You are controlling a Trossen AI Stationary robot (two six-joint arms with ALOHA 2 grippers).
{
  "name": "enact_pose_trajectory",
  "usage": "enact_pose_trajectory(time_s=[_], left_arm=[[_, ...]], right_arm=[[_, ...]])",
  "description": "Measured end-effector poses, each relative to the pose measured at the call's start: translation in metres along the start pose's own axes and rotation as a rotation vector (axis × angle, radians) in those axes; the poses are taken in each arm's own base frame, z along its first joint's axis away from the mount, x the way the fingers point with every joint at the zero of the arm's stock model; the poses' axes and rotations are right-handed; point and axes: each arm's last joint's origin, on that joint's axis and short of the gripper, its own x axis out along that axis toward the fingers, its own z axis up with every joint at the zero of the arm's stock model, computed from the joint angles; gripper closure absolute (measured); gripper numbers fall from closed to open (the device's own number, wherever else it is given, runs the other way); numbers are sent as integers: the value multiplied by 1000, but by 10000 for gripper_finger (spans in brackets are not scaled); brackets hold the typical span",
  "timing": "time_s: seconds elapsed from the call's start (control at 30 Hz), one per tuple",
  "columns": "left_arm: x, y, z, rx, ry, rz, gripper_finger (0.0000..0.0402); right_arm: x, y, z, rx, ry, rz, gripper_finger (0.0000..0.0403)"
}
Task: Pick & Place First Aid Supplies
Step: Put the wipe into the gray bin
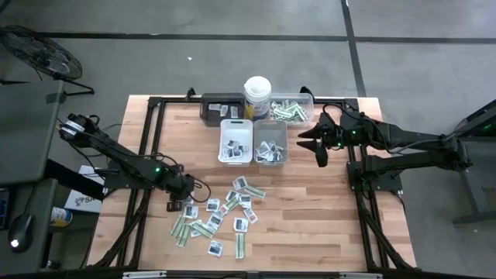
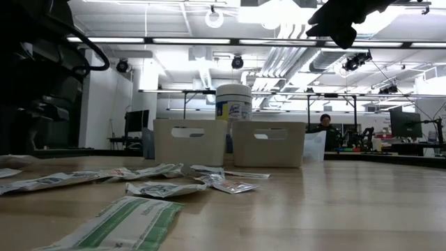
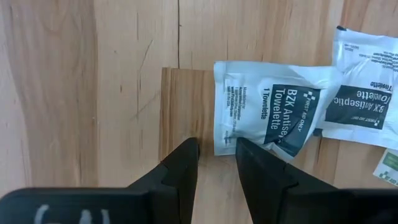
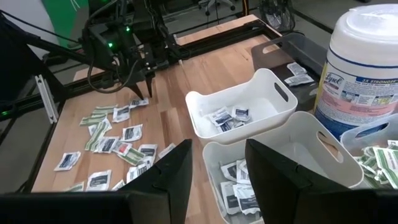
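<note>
Your left tool (image 3: 216, 149) is low over the table (image 1: 310, 225), at the left edge of the pile of first aid supplies (image 1: 221, 215). Its fingers are a little apart and hold nothing; a white towelette packet (image 3: 267, 112) lies just past the tips. Your right tool (image 1: 319, 147) hangs open and empty beside the white trays (image 1: 253, 141), which already hold some packets.
</note>
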Motion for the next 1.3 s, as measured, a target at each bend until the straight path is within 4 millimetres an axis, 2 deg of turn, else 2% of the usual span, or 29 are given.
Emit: enact_pose_trajectory(time_s=[0.1,0.3,0.37,0.67,0.97,1.3], left_arm=[[1,1,0,-12,-5,12,307],[1,1,0,-59,-25,35,384],[2,1,0,-68,-31,37,396],[2,3,-1,-126,-38,52,401],[-30,-4,22,-95,-181,96,401],[-53,-9,43,-131,-329,136,401]], right_arm=[[0,0,0,0,-1,-1,261],[0,0,0,0,-1,-1,261],[0,0,0,0,-1,-2,261],[0,-1,0,17,-8,-28,261],[0,-1,0,23,-13,-43,261],[0,-1,2,19,-29,-47,261]])
